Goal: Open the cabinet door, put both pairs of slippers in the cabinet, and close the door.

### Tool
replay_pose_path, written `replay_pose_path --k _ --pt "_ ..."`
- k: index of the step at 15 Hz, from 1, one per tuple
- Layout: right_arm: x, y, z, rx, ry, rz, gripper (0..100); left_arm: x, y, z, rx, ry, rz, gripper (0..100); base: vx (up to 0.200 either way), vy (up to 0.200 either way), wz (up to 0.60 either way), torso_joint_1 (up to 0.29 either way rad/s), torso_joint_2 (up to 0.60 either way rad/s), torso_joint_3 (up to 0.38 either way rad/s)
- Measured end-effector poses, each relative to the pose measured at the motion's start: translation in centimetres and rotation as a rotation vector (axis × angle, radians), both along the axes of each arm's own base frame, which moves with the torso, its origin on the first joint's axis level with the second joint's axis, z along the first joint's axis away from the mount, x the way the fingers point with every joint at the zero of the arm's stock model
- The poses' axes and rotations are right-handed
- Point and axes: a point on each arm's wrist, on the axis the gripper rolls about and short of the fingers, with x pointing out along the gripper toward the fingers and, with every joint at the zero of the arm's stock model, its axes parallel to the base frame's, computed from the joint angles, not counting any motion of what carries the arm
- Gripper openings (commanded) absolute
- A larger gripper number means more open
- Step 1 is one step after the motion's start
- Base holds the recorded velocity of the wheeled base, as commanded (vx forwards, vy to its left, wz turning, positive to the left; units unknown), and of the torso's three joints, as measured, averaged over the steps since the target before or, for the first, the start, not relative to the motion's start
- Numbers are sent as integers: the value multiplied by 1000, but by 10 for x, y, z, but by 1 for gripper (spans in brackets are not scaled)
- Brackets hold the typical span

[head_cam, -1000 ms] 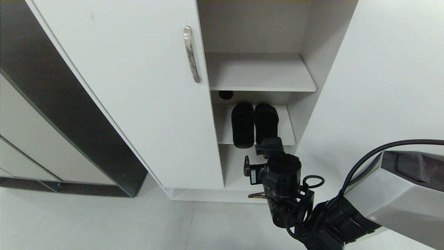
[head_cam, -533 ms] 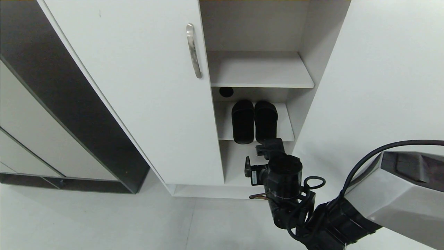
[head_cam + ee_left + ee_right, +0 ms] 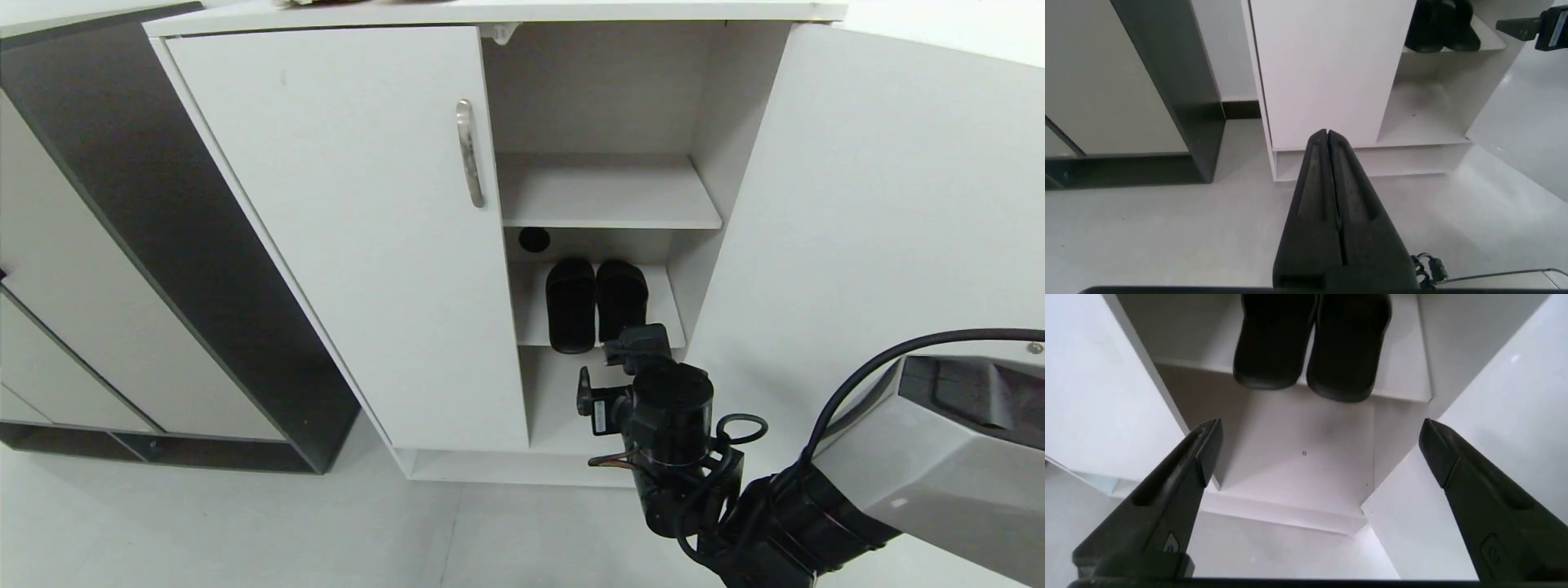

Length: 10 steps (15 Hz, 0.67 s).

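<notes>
Slippers (image 3: 596, 302) paired on middle shelf (image 3: 531, 322) of cabinet (image 3: 735, 155), frame centre; right door (image 3: 865, 212) open. Right tool (image 3: 1320, 433) spread near them. Left tool (image 3: 1327, 140) pressed together above floor (image 3: 1167, 220)

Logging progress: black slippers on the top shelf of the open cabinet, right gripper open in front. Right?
No: the black slippers sit on the middle shelf, under the top shelf, as the head view shows. The cabinet is open, the right gripper open in front.

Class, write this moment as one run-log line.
cabinet door open; slipper pair on shelf; right gripper open, empty; left gripper shut
</notes>
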Motion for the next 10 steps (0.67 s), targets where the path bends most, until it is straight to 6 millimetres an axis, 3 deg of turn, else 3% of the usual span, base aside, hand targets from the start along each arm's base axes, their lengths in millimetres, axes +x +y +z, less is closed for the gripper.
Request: replay_pose_path --k 5,10 --pt "1 -1 0 0 1 -2 100 0 0 0 0 0 0 0 0 0 0 4 1 196" --pt "2 -5 -4 -11 11 -12 100 0 0 0 3 0 0 0 0 0 0 0 1 18"
